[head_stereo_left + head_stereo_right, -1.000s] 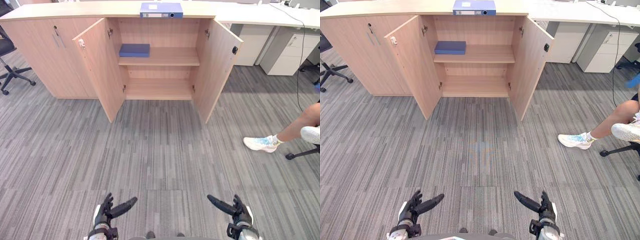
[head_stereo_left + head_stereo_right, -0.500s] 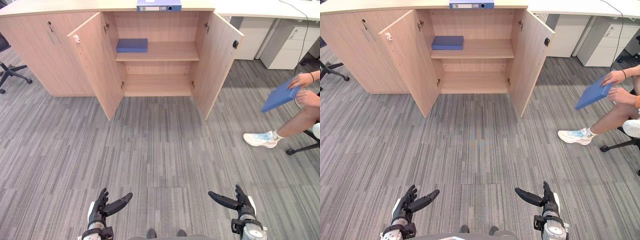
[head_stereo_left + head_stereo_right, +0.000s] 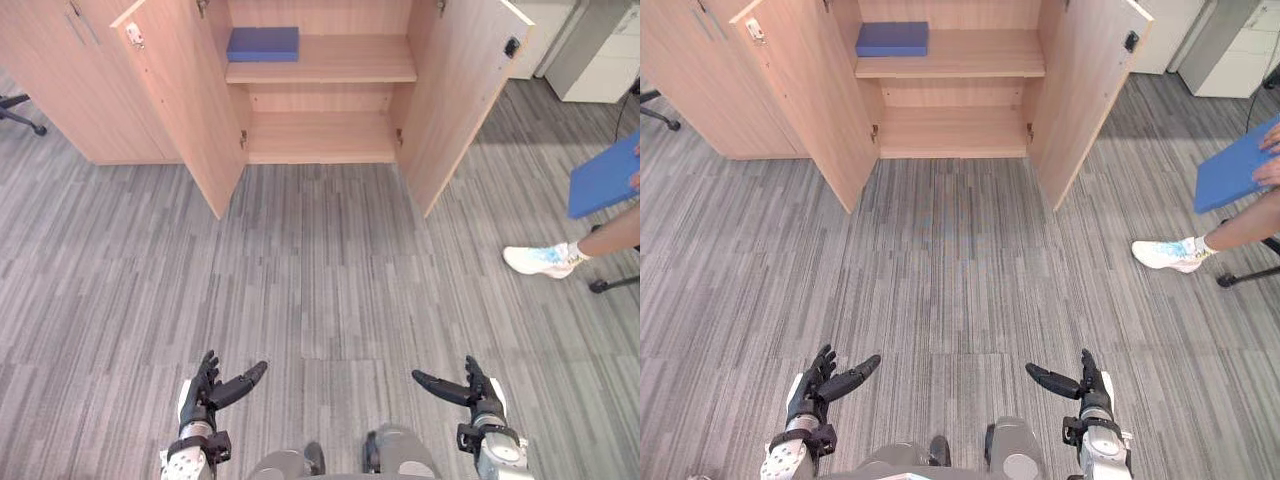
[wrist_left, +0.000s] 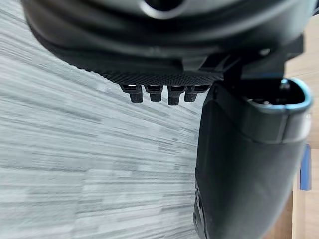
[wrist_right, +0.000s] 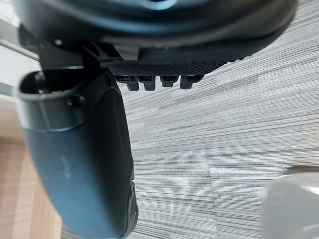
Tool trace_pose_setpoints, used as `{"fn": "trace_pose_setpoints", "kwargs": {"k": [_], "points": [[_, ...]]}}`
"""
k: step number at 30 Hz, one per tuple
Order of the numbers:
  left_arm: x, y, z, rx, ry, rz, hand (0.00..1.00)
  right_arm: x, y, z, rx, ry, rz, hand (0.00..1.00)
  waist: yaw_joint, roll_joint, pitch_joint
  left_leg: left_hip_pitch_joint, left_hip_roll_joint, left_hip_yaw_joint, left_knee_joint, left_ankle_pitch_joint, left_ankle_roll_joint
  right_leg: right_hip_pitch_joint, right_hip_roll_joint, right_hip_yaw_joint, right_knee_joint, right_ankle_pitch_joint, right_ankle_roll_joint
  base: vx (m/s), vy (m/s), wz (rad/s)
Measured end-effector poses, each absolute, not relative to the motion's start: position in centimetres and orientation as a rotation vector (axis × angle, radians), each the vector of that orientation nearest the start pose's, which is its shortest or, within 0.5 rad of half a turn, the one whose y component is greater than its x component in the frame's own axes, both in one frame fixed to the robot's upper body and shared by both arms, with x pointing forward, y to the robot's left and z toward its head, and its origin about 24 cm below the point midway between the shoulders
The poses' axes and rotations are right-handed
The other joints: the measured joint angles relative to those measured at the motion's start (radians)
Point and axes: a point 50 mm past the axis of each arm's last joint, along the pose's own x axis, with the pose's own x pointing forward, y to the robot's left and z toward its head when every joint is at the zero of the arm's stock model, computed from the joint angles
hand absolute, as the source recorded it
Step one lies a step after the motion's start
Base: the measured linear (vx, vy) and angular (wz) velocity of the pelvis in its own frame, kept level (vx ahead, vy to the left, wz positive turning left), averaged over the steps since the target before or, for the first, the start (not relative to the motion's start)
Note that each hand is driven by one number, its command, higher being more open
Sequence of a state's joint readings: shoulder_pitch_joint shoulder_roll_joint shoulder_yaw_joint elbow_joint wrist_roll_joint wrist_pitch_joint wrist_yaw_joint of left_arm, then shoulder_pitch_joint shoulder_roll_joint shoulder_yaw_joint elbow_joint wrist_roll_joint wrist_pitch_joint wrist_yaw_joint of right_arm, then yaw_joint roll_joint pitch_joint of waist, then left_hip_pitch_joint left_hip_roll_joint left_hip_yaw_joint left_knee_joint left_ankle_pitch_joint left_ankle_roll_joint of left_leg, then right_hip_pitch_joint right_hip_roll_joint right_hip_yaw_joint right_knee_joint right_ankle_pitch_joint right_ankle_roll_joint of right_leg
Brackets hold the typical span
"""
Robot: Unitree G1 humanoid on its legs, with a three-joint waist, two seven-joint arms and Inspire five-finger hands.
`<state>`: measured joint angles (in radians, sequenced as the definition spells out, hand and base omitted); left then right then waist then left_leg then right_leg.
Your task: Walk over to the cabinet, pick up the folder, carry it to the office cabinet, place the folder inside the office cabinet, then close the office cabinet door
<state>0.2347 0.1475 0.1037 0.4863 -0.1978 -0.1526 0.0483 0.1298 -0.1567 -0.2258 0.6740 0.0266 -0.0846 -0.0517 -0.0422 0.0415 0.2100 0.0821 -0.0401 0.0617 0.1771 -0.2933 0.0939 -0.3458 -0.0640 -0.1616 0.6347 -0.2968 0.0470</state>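
Our left hand (image 3: 205, 392) and right hand (image 3: 479, 394) hang empty over grey carpet (image 3: 320, 280), fingers straight and spread. Ahead, the cabinet (image 3: 180, 90) stands with both doors open, a blue folder (image 3: 263, 43) lying flat on its upper shelf. At right, a person (image 3: 612, 232) holds a second blue folder (image 3: 603, 183).

A blue folder (image 3: 263, 43) lies flat at the left end of the upper shelf (image 3: 345, 64) in the cabinet (image 3: 460, 90).

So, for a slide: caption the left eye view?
Left robot hand and right robot hand open, facing an open cabinet with a blue folder on its shelf.
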Motion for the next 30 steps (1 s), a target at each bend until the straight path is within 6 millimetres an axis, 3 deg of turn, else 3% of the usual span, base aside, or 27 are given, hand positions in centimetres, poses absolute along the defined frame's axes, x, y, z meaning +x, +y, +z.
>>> {"fn": "trace_pose_setpoints", "kwargs": {"k": [2, 3, 4, 5, 6, 7, 8, 9, 10, 12, 13, 14, 15, 17, 19, 20, 21, 22, 24, 25, 26, 27, 28, 30], "points": [[16.5, 22.7, -8.1, -0.040, 0.490, 0.296, 1.00, 15.3, -25.7, -10.1, -0.088, 0.671, -0.362, 1.00, -0.009, 0.036, 0.033, 0.066, 0.053, -0.031, -0.059, -0.002, -0.019, -0.072, 0.052, -0.030, -0.147, 0.055, -0.020, 0.55, -0.065, 0.57], [17.2, 22.7, -7.7, -0.038, 0.469, 0.293, 1.00, 15.4, -25.6, -10.0, -0.092, 0.668, -0.357, 1.00, -0.010, 0.034, 0.039, 0.092, 0.067, -0.038, -0.069, -0.008, -0.054, -0.109, 0.071, -0.035, -0.281, 0.155, -0.022, 0.43, -0.063, 0.47], [17.2, 22.8, -7.7, -0.036, 0.468, 0.294, 1.00, 15.3, -25.6, -10.0, -0.096, 0.668, -0.352, 1.00, -0.011, 0.027, 0.038, 0.108, 0.067, -0.039, -0.070, -0.018, -0.072, -0.113, 0.072, -0.030, -0.354, 0.216, -0.030, 0.61, -0.101, 0.53], [17.0, 22.8, -7.8, -0.035, 0.475, 0.298, 1.00, 14.9, -25.5, -10.1, -0.103, 0.676, -0.346, 1.00, -0.022, 0.008, 0.037, 0.159, 0.065, -0.045, -0.068, -0.047, -0.122, -0.108, 0.061, -0.023, -0.416, 0.407, -0.064, 0.67, -0.134, 0.39], [17.0, 22.3, -8.4, -0.054, 0.499, 0.298, 1.00, 15.3, -25.8, -10.0, -0.111, 0.674, -0.349, 1.00, -0.028, 0.042, 0.042, 0.171, 0.104, -0.049, -0.025, -0.052, -0.148, -0.114, 0.079, -0.046, -0.330, 0.412, -0.094, 0.67, -0.142, 0.37], [17.1, 22.3, -8.4, -0.051, 0.499, 0.292, 1.00, 15.7, -25.5, -9.8, -0.104, 0.663, -0.346, 1.00, -0.035, 0.038, 0.043, 0.146, 0.108, -0.043, 0.026, -0.033, -0.184, -0.113, 0.072, -0.049, -0.304, 0.372, -0.111, 0.65, -0.166, 0.25], [17.2, 22.1, -8.4, -0.054, 0.502, 0.279, 1.00, 15.9, -25.3, -9.7, -0.100, 0.649, -0.341, 1.00, -0.037, 0.031, 0.044, 0.105, 0.102, -0.020, 0.134, 0.012, -0.229, -0.099, 0.065, -0.051, -0.281, 0.327, -0.105, 0.63, -0.186, 0.28], [17.0, 21.6, -8.8, -0.072, 0.516, 0.276, 1.00, 16.0, -25.1, -9.7, -0.102, 0.650, -0.330, 1.00, -0.037, 0.028, 0.049, 0.033, 0.118, 0.003, 0.348, 0.111, -0.236, -0.029, 0.066, -0.052, -0.300, 0.288, -0.110, 0.78, -0.234, 0.26], [16.8, 21.2, -8.9, -0.089, 0.523, 0.270, 1.00, 16.0, -24.8, -9.8, -0.097, 0.652, -0.323, 1.00, -0.028, 0.027, 0.063, -0.051, 0.170, 0.037, 0.611, 0.170, -0.232, 0.083, 0.084, -0.053, -0.357, 0.270, -0.117, 0.64, -0.196, 0.16], [16.7, 21.2, -8.7, -0.093, 0.512, 0.264, 1.00, 16.3, -23.7, -9.8, -0.073, 0.639, -0.310, 1.00, 0.001, 0.009, 0.079, -0.172, 0.247, 0.101, 0.887, 0.114, -0.185, 0.241, 0.112, -0.039, -0.445, 0.250, -0.134, 0.58, -0.157, -0.10], [16.8, 21.1, -8.5, -0.096, 0.498, 0.262, 1.00, 16.8, -23.0, -9.4, -0.058, 0.608, -0.296, 1.00, 0.023, -0.009, 0.087, -0.253, 0.272, 0.147, 0.935, 0.087, -0.149, 0.323, 0.115, -0.015, -0.496, 0.232, -0.131, 0.53, -0.119, -0.26], [16.8, 21.0, -8.4, -0.102, 0.494, 0.262, 1.00, 17.1, -22.9, -9.2, -0.055, 0.591, -0.291, 1.00, 0.031, -0.013, 0.088, -0.299, 0.278, 0.164, 0.922, 0.073, -0.133, 0.354, 0.116, -0.006, -0.523, 0.226, -0.130, 0.49, -0.068, -0.33], [16.9, 21.0, -8.4, -0.109, 0.492, 0.260, 1.00, 17.8, -22.7, -8.8, -0.053, 0.565, -0.282, 1.00, 0.044, -0.016, 0.088, -0.377, 0.277, 0.189, 0.835, 0.049, -0.114, 0.402, 0.114, 0.010, -0.565, 0.218, -0.129, 0.57, 0.001, -0.43], [16.8, 21.0, -8.5, -0.114, 0.495, 0.260, 1.00, 18.7, -22.8, -8.5, -0.053, 0.549, -0.280, 1.00, 0.061, -0.020, 0.091, -0.448, 0.233, 0.189, 0.557, 0.051, -0.119, 0.446, 0.099, 0.051, -0.588, 0.196, -0.104, 0.59, 0.068, -0.55], [16.3, 20.9, -9.0, -0.120, 0.526, 0.262, 1.00, 18.7, -23.2, -8.9, -0.041, 0.574, -0.307, 1.00, 0.075, -0.019, 0.090, -0.451, 0.159, 0.127, 0.151, 0.153, -0.143, 0.500, 0.070, 0.092, -0.597, 0.148, -0.072, 0.48, 0.155, -0.57], [16.1, 20.9, -9.1, -0.122, 0.534, 0.265, 1.00, 18.3, -23.4, -9.3, -0.030, 0.594, -0.322, 1.00, 0.086, -0.022, 0.087, -0.440, 0.140, 0.109, 0.100, 0.265, -0.141, 0.523, 0.058, 0.114, -0.604, 0.124, -0.052, 0.59, 0.249, -0.65], [15.7, 21.1, -9.3, -0.118, 0.544, 0.278, 1.00, 17.7, -23.3, -9.8, -0.017, 0.623, -0.326, 1.00, 0.092, -0.043, 0.069, -0.434, 0.110, 0.103, 0.121, 0.319, -0.089, 0.537, 0.029, 0.141, -0.589, 0.089, -0.033, 0.60, 0.250, -0.44], [15.8, 21.3, -9.2, -0.118, 0.541, 0.284, 1.00, 17.5, -23.2, -10.0, -0.013, 0.631, -0.325, 1.00, 0.081, -0.057, 0.062, -0.444, 0.096, 0.111, 0.153, 0.288, -0.079, 0.527, 0.003, 0.142, -0.566, 0.075, -0.022, 0.64, 0.252, -0.20], [16.0, 21.2, -9.2, -0.124, 0.537, 0.294, 1.00, 17.0, -23.2, -10.5, -0.009, 0.667, -0.330, 1.00, 0.074, -0.061, 0.059, -0.422, 0.089, 0.147, 0.262, 0.165, -0.051, 0.467, -0.027, 0.189, -0.340, 0.038, 0.027, 0.62, 0.251, -0.24], [15.9, 21.2, -9.2, -0.125, 0.541, 0.295, 1.00, 16.8, -23.1, -10.6, -0.008, 0.674, -0.329, 1.00, 0.071, -0.062, 0.059, -0.396, 0.085, 0.156, 0.268, 0.138, -0.048, 0.442, -0.033, 0.195, -0.246, 0.039, 0.033, 0.59, 0.251, -0.43], [15.7, 21.3, -9.3, -0.121, 0.546, 0.298, 1.00, 16.7, -22.8, -10.8, -0.004, 0.685, -0.324, 1.00, 0.065, -0.066, 0.060, -0.328, 0.068, 0.172, 0.256, 0.094, -0.037, 0.366, -0.053, 0.204, -0.010, 0.084, 0.116, 0.56, 0.213, -0.24], [15.6, 21.4, -9.3, -0.115, 0.550, 0.299, 1.00, 16.6, -22.6, -11.0, -0.001, 0.693, -0.317, 1.00, 0.053, -0.067, 0.060, -0.269, 0.058, 0.176, 0.242, 0.064, -0.029, 0.303, -0.070, 0.207, 0.168, 0.116, 0.167, 0.66, 0.196, -0.20], [15.5, 21.7, -9.3, -0.106, 0.554, 0.304, 1.00, 16.4, -22.2, -11.3, -0.010, 0.710, -0.296, 1.00, 0.042, -0.065, 0.061, -0.193, 0.052, 0.179, 0.226, 0.029, -0.023, 0.233, -0.081, 0.190, 0.348, 0.087, 0.120, 0.52, 0.107, -0.11], [15.4, 22.1, -9.3, -0.091, 0.555, 0.312, 1.00, 16.2, -21.2, -11.5, -0.037, 0.727, -0.243, 1.00, 0.033, -0.063, 0.058, -0.075, 0.056, 0.183, 0.157, 0.009, -0.026, 0.139, -0.092, 0.116, 0.407, 0.042, 0.047, 0.51, 0.033, -0.10]]}}
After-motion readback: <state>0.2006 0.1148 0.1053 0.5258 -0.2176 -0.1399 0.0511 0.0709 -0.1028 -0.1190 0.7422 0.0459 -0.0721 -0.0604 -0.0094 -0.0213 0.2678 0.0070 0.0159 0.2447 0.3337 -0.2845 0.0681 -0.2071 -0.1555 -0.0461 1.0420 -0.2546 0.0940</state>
